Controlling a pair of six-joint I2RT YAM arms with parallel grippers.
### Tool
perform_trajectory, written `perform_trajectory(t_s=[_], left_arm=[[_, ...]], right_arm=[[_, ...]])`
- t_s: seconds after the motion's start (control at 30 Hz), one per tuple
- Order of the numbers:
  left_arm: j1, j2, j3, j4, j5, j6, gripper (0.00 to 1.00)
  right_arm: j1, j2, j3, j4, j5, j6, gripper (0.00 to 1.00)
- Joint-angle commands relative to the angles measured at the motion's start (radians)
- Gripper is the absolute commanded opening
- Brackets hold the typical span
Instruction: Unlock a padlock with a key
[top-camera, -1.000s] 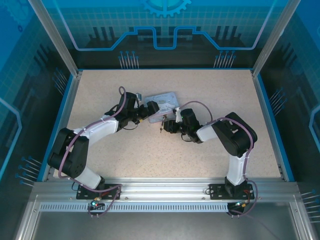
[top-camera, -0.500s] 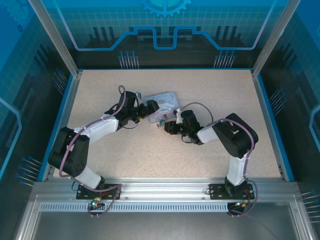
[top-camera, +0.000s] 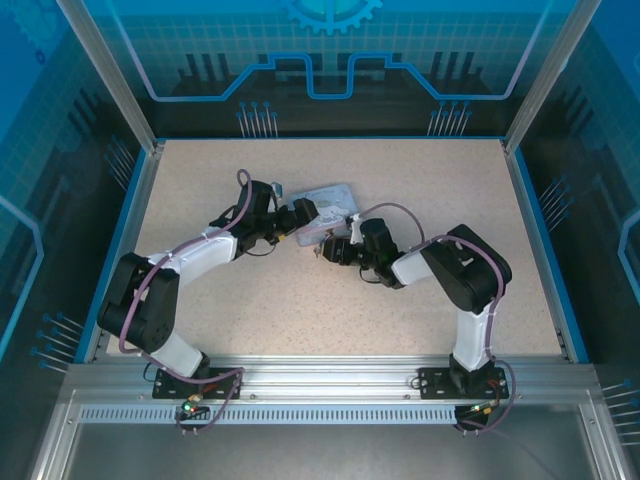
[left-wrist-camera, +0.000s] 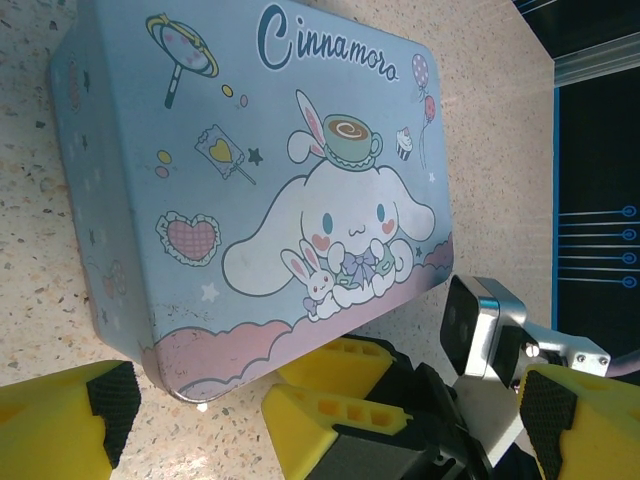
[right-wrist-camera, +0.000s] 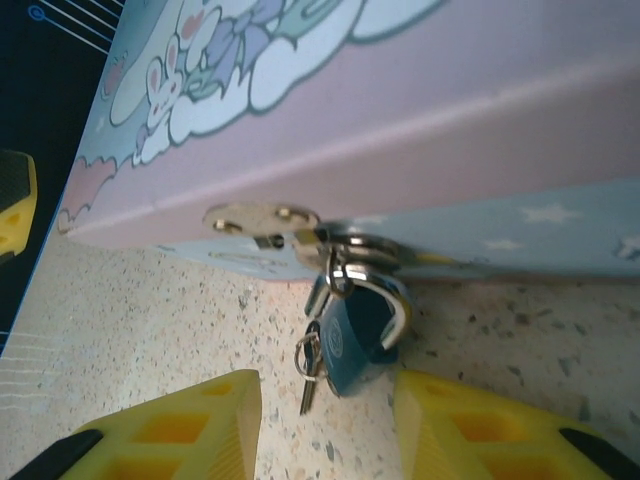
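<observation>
At the centre of the top view, the right tool (top-camera: 328, 247) is at the near edge of the tin (top-camera: 325, 198), so I judge it is lining up on the lock, not yet gripping. In the right wrist view its jaws stand partly open and empty, either side of the padlock (right-wrist-camera: 360, 335). The padlock hangs from the clasp (right-wrist-camera: 255, 218) with the key (right-wrist-camera: 307, 388) dangling beside it. Room is tight: tin wall behind, bench (right-wrist-camera: 150, 330) just below, and the left tool (top-camera: 306, 216), spread wide, close by.

The padlock (right-wrist-camera: 358, 340) (dark bluish body, silvery shackle) hangs tilted from the front clasp of the tin (right-wrist-camera: 420, 110); the key (right-wrist-camera: 307, 392), tiny and thin, sits just beside the padlock's body.
</observation>
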Motion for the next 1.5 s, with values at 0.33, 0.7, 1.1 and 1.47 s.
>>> perform_trajectory(t_s=[0.33, 0.7, 1.1, 1.47], left_arm=[[0.016, 0.026, 0.048, -0.012, 0.01, 0.001, 0.99], [0.017, 0.023, 0.044, -0.007, 0.013, -0.007, 0.99], [0.025, 0.025, 0.059, -0.038, -0.01, 0.019, 0.99], [0.022, 0.064, 0.148, -0.277, -0.201, 0.171, 0.99]], right_arm=[[0.099, 0.047, 0.048, -0.153, 0.193, 0.022, 0.38], [0.173, 0.045, 0.094, -0.246, 0.377, 0.058, 0.23], [0.127, -0.046, 0.038, -0.285, 0.267, -0.033, 0.0], [0.032, -0.065, 0.024, -0.322, 0.112, 0.0, 0.0]])
